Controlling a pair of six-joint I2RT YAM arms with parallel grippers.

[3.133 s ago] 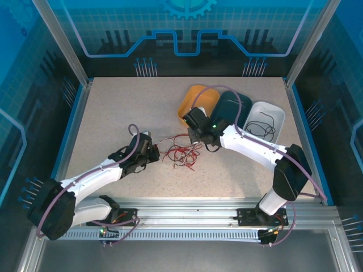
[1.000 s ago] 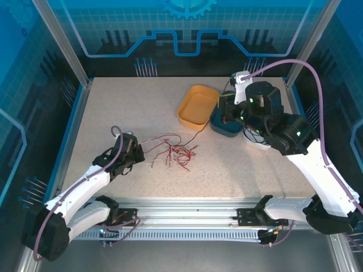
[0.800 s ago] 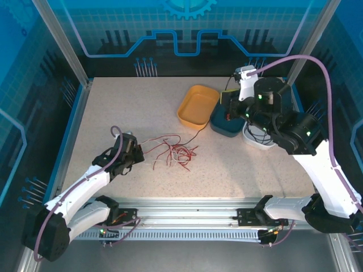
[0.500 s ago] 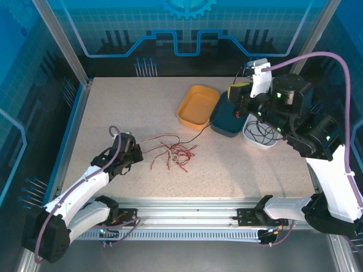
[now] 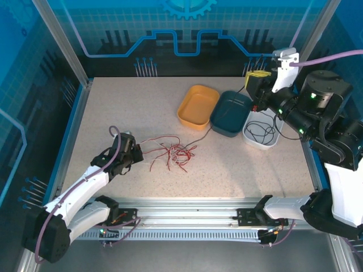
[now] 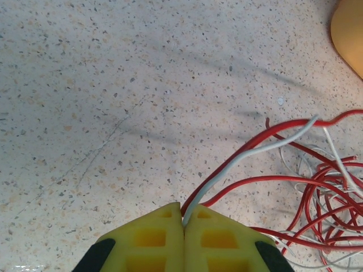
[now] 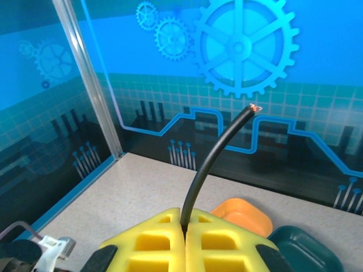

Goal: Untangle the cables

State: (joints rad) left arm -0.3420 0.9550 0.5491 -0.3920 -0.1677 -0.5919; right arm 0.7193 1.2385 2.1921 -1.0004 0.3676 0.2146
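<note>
A loose tangle of red and white cables [image 5: 173, 154] lies on the speckled table, left of centre. My left gripper [image 5: 135, 152] rests low at the tangle's left end, shut on a white cable [image 6: 255, 152] that leaves its yellow fingertips [image 6: 164, 226] beside a red strand [image 6: 329, 198]. My right gripper [image 5: 254, 77] hangs high at the back right, shut on a black cable [image 7: 212, 158] whose bare end sticks up past the jaws. A thin black strand [image 5: 203, 136] runs from the tangle toward the bins.
Three bins stand in a row at the back: orange [image 5: 198, 106], dark teal [image 5: 229, 113] and white [image 5: 249, 137], the white one holding coiled black cables. Blue walls and metal posts [image 5: 62, 42] enclose the table.
The right arm has lifted and swung back and to the right, past the bins, with the black cable in its jaws. The tangle has shifted slightly. The left gripper has moved a little to the left.
</note>
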